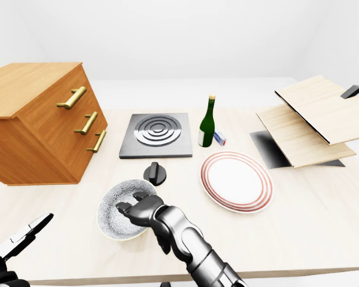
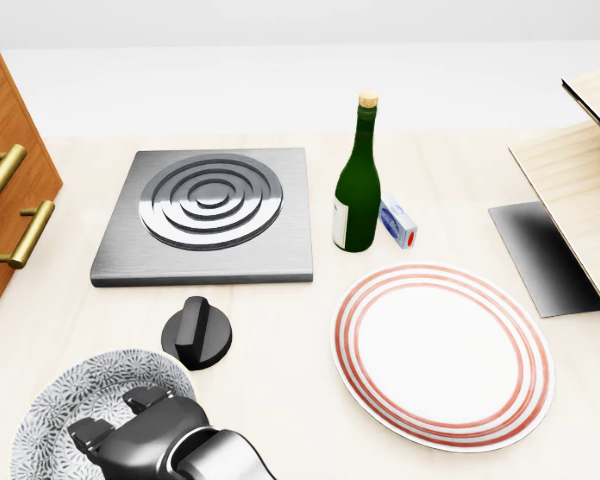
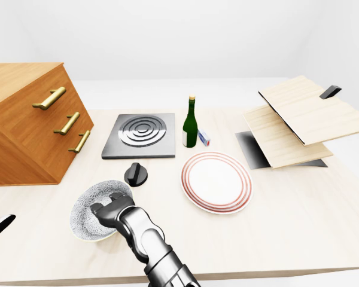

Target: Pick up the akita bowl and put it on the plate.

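Observation:
The akita bowl [image 1: 112, 206], grey-white with a fine pattern, stands on the table at the lower left of the left-eye view. My right hand [image 1: 131, 210] reaches across from the bottom middle. Its dark fingers [image 2: 130, 425] curl over the bowl's right rim, with the fingertips inside the bowl. The white plate [image 1: 236, 179] with red rings lies empty to the right of the bowl, about a hand's width away. My left hand [image 1: 23, 232] shows only at the bottom left corner, fingers spread and holding nothing.
A black knob [image 1: 155, 173] sits just above the bowl, with a square burner plate [image 1: 157, 134] beyond it. A green bottle [image 1: 207, 124] and a small box [image 1: 220, 139] stand above the plate. The wooden drawer cabinet [image 1: 42, 119] is at left, stacked boards [image 1: 305, 119] at right.

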Motion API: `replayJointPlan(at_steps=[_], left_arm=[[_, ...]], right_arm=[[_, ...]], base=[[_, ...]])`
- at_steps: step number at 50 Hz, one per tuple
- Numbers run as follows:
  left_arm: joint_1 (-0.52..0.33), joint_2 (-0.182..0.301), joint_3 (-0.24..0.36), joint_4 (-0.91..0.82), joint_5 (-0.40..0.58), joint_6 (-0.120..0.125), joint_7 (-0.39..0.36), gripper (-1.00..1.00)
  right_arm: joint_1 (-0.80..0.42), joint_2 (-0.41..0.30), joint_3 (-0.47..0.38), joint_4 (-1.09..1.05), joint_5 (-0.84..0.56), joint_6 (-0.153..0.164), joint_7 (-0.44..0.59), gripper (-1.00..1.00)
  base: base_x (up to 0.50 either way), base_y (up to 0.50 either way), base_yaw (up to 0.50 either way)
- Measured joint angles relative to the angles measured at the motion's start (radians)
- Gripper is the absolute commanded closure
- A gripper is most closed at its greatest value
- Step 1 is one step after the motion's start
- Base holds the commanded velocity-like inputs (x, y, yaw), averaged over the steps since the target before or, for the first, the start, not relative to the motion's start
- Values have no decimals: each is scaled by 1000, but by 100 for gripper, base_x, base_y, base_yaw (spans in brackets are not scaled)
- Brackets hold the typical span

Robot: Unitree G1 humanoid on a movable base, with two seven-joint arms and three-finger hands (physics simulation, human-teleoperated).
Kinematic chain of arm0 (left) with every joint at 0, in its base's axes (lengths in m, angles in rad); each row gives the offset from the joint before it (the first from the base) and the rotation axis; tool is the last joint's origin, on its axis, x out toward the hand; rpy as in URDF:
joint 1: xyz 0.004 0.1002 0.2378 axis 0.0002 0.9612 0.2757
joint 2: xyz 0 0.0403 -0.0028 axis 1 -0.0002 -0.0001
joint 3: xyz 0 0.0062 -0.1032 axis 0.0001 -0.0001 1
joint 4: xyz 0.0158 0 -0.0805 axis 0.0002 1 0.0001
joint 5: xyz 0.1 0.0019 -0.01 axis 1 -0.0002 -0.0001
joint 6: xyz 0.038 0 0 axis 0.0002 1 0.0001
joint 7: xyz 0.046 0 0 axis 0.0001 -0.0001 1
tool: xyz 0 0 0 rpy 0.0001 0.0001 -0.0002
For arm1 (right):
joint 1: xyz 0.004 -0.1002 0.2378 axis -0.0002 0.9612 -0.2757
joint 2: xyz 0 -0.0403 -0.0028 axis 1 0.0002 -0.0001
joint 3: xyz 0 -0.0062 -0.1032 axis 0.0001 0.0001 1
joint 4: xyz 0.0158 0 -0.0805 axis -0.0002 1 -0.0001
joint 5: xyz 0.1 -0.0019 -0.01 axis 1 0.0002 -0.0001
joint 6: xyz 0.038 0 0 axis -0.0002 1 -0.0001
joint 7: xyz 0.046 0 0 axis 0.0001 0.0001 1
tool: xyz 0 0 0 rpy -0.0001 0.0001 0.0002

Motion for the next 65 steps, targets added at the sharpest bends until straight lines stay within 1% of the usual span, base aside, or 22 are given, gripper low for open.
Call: replayJointPlan(at_steps=[14,15,32,41,59,65], left_arm=[[1,-1,1,-3,0,1,0,-100],[1,-1,1,-3,0,2,0,-100],[-1,0,1,-3,0,3,3,-100],[-1,1,0,-2,-1,2,4,-100],[-1,1,2,-3,-3,4,6,-100],[2,-1,3,-2,-4,1,3,-100]], right_arm=[[5,0,1,7,0,0,0,-100],[5,0,1,8,0,0,0,100],[-1,0,-1,-3,22,0,0,100],[1,0,2,-7,21,3,0,100],[5,0,4,-23,12,0,0,100],[3,-3,3,-37,26,2,0,100]], base=[[0,0,0],[0,0,0],[0,0,0],[0,0,0],[0,0,0],[0,0,0]])
